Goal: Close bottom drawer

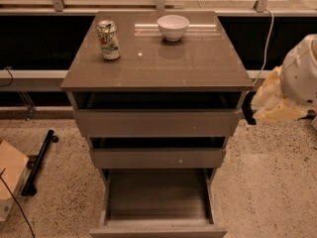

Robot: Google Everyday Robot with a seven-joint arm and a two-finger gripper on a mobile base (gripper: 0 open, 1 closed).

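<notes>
The bottom drawer [157,202] is pulled far out of the grey-taupe cabinet, and its shallow box looks empty. Its plain front [158,230] lies at the lower edge of the view. The middle drawer front [157,157] and the widest top drawer front [156,123] each stand slightly out. My gripper [248,114] is at the cabinet's right side, level with the top drawer and close to its right corner. It is well above the bottom drawer, with the cream and white arm [292,83] behind it.
A soda can [108,39] and a white bowl [173,27] stand on the cabinet top [163,63]. A black bar [39,160] and a cardboard piece [11,175] lie on the speckled floor at left. A cable [267,38] hangs at the right.
</notes>
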